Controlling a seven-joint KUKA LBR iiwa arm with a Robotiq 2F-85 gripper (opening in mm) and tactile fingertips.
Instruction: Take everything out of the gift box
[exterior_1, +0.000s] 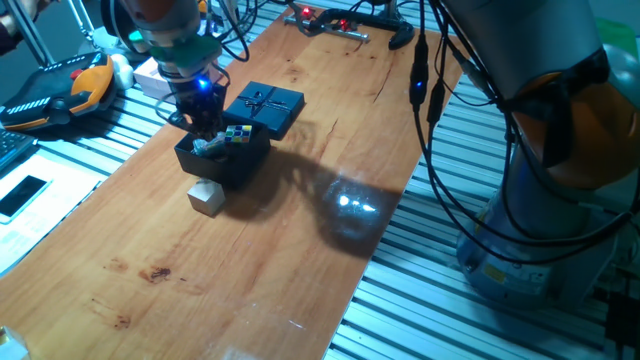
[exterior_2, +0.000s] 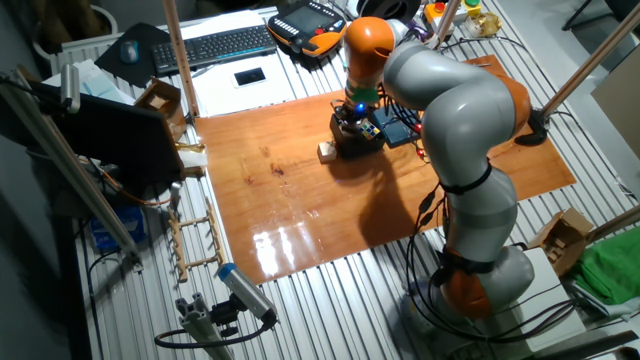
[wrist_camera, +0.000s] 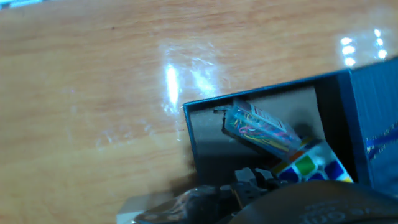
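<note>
The black gift box (exterior_1: 222, 160) stands open on the wooden table; it also shows in the other fixed view (exterior_2: 357, 142) and the hand view (wrist_camera: 205, 143). Its flat lid (exterior_1: 266, 106) with a bow lies just behind it. Inside are the multicoloured puzzle cube (exterior_1: 238, 134) (wrist_camera: 311, 167) and a small flat pinkish-grey piece (exterior_1: 208, 147), which looks like a clear case with coloured bits in the hand view (wrist_camera: 258, 129). The beige cube (exterior_1: 208, 197) (exterior_2: 326, 152) sits on the table in front of the box. My gripper (exterior_1: 205, 128) hangs over the box's left half, fingertips at the rim; its jaws are hidden.
An orange-black pendant (exterior_1: 60, 90) and a white object (exterior_1: 150, 75) lie on the slatted bench left of the table. Cables (exterior_1: 430, 100) hang over the table's right edge. A keyboard (exterior_2: 215, 45) lies to the left of the table.
</note>
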